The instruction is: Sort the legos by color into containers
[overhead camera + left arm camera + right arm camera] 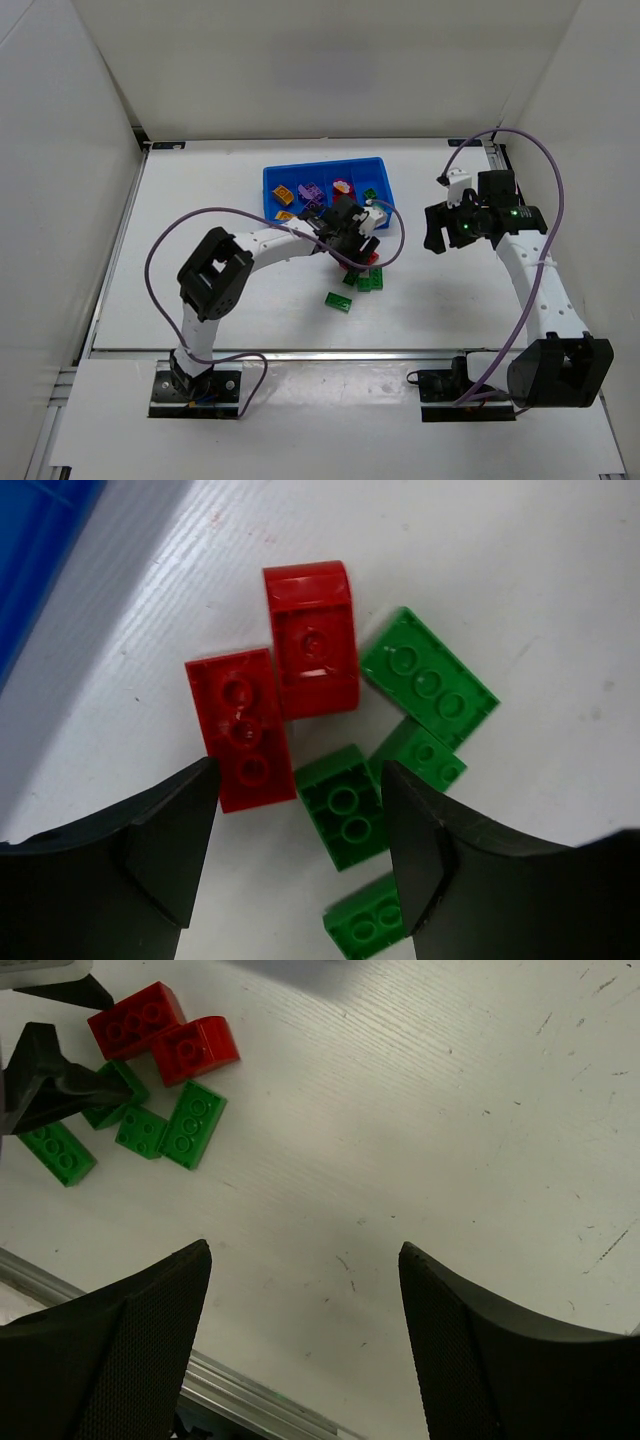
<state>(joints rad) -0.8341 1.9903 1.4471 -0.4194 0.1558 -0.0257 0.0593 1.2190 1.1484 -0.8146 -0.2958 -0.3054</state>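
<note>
On the desk, just near of the blue tray, lay a small pile of legos: two red bricks, touching each other, and three green bricks close beside them. One green brick lay a little apart, to the near left. The tray held yellow-orange, purple and green pieces, too small to count surely. The left hand hung low over the pile with its fingers spread wide, holding nothing. The left arm hid the near edge of the tray. The right hand was also wide and empty, over bare desk to the right of the pile.
</note>
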